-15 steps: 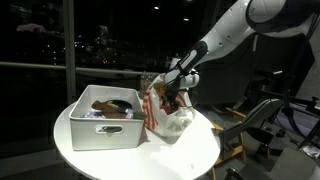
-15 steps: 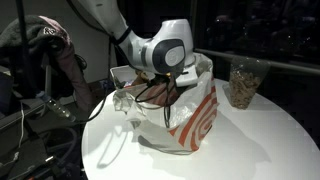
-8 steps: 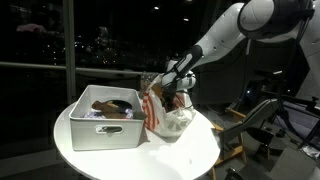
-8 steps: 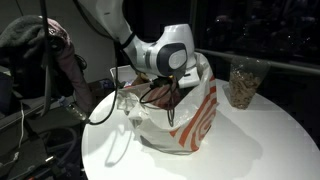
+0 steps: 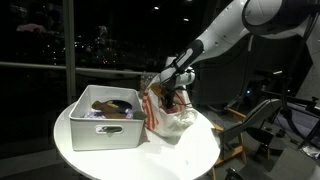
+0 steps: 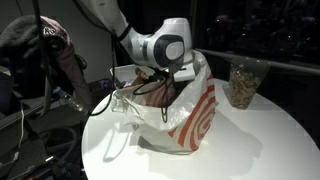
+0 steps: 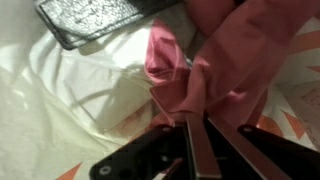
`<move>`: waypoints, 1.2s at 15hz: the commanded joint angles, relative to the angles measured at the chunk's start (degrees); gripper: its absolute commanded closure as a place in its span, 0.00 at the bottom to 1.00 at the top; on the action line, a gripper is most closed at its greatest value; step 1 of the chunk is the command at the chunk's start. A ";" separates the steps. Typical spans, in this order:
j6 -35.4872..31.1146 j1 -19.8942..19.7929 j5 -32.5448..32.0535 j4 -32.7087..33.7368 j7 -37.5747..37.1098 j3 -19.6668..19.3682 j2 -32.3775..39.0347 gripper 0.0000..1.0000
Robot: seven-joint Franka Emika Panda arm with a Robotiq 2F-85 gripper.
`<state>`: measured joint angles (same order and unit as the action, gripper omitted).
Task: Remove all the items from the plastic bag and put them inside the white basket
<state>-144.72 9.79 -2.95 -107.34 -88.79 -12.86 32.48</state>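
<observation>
— What do the jaws have?
— They're pinched tight on a fold of the pink cloth [image 7: 215, 55]. In the wrist view my gripper [image 7: 203, 130] comes up from the bottom edge, and the cloth bunches from its tips toward the upper right.
— Why grab it there?
— A raised fold is the easiest thing to nip. If I went lower, I reckon the film around it would come along too.
— Where's the cloth, then?
— Inside the bag [image 7: 70, 105], whose wrinkled white plastic fills the left of that view. A grey speckled thing [image 7: 90, 18] shows at the upper left; I can't tell what it is.
— And the basket?
— In an exterior view the basket [image 5: 100, 135] sits just beside the bag, left of centre, with a brown piece [image 5: 104, 104] in it. They're close together, so I judge the carry is short.
— The surface?
— A round white table [image 5: 195, 152], bare at the lower right. Behind it is a dark window [image 5: 40, 40] with small lights. The room is dim, so the bag's depths are hard to read.
</observation>
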 commanded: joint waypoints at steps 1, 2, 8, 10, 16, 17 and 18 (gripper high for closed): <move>10.63 1.70 -0.87 -0.87 -6.38 -0.14 -7.03 0.99; 15.25 1.54 -1.03 -0.32 -7.33 0.52 -8.42 0.99; 40.92 -1.52 0.52 1.01 -4.68 5.80 -18.63 0.99; 42.43 -2.29 0.72 -0.50 -2.30 7.57 -23.77 0.99; 39.43 -2.31 -4.21 -1.38 0.28 12.74 -37.99 0.99; 40.00 -2.22 -5.29 0.03 0.30 14.02 -39.48 0.99; 40.01 -2.24 -5.86 1.23 0.59 15.23 -40.73 0.99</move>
<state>-104.09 8.19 -6.39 -106.98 -89.35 -1.08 -3.06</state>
